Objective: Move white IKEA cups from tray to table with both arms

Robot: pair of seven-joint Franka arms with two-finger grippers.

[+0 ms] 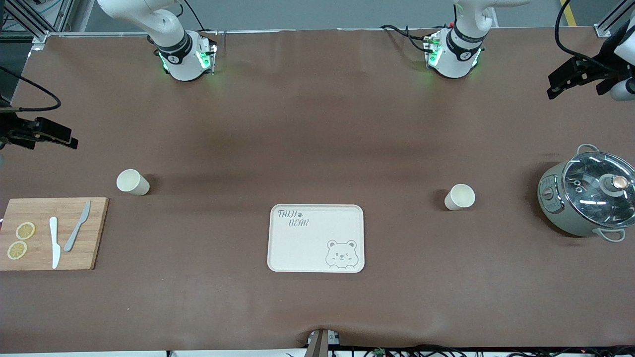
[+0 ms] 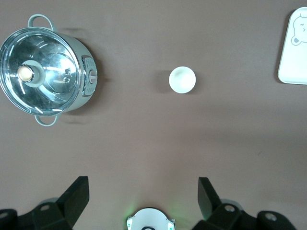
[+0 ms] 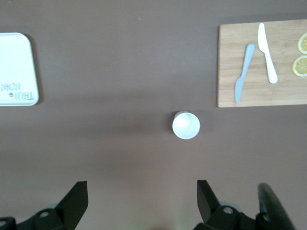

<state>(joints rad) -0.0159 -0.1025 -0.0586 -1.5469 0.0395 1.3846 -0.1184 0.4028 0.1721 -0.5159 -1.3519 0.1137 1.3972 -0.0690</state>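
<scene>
Two white IKEA cups stand upright on the brown table. One cup [image 1: 132, 182] is toward the right arm's end and shows in the right wrist view [image 3: 186, 125]. The other cup [image 1: 460, 197] is toward the left arm's end and shows in the left wrist view [image 2: 182, 79]. My right gripper [image 3: 142, 191] is open and empty, held high over the table at its arm's end [image 1: 59, 138]. My left gripper [image 2: 142, 191] is open and empty, held high at its arm's end [image 1: 560, 84]. Neither gripper touches a cup.
A cream bear tray [image 1: 316, 238] lies mid-table, nearer the front camera than both cups. A grey-green lidded pot [image 1: 590, 198] stands beside the left arm's cup. A wooden cutting board [image 1: 52, 233] with two knives and lemon slices lies near the right arm's cup.
</scene>
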